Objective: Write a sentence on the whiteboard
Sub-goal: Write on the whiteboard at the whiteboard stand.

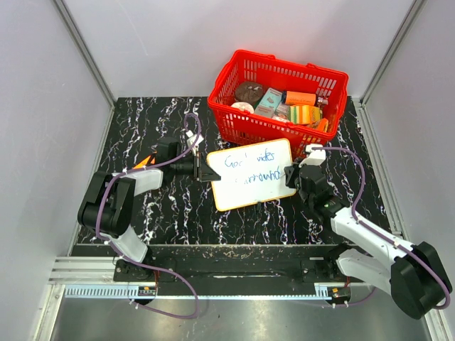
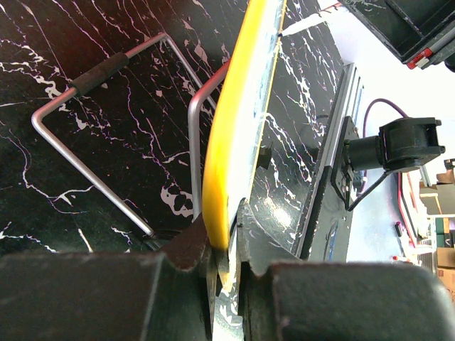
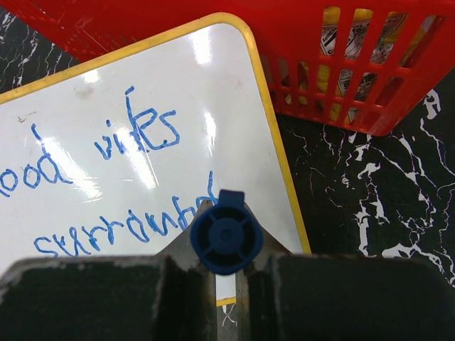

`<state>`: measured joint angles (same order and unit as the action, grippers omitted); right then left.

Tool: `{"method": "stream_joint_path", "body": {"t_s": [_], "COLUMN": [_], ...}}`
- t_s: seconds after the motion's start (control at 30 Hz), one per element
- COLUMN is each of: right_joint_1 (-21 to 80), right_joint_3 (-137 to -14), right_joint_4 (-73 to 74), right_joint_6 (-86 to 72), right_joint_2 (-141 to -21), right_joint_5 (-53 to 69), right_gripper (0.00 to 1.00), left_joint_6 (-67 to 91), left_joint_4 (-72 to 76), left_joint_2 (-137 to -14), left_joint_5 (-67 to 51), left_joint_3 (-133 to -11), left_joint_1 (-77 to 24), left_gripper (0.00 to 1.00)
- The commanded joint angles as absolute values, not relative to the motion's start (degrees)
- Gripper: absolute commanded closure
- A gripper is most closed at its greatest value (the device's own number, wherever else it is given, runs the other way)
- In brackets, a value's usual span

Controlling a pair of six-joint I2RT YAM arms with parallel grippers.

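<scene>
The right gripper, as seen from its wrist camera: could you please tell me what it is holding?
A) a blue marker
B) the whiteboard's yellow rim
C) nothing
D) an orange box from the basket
A: the round end of a blue marker sits clamped in the right gripper above the whiteboard; the left gripper is the one pinching that board's edge.
</scene>
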<state>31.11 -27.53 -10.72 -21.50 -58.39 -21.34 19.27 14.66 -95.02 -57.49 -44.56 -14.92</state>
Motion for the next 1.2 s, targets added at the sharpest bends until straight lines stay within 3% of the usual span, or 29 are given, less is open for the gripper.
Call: {"method": "stream_joint_path", "body": {"t_s": [0.0, 1.03, 1.17], "right_joint_1": [30.8, 30.8, 30.8], "right_joint_3": [-26.8, -31.2, -30.5], "right_joint_4": [-9.1, -4.6, -3.5], "right_joint_6": [-22.0, -21.3, -22.0], "right_joint_2": [-57.7, -46.3, -45.9], "right_joint_5": [-21.1, -23.8, -22.9], "right_gripper": [1.00, 1.00, 1.00], "left_joint_6": [12.3, 12.3, 12.3], "left_joint_4": [12.0, 11.9, 12.0], "left_joint_2": [-97.4, -96.9, -96.9], "left_joint_5": [-48.4, -48.3, -48.1], "left_joint_3": [-44.0, -43.9, -43.9], "left_joint_1": [-16.4, -16.4, -16.4], "left_gripper": [1.00, 1.00, 0.89]}}
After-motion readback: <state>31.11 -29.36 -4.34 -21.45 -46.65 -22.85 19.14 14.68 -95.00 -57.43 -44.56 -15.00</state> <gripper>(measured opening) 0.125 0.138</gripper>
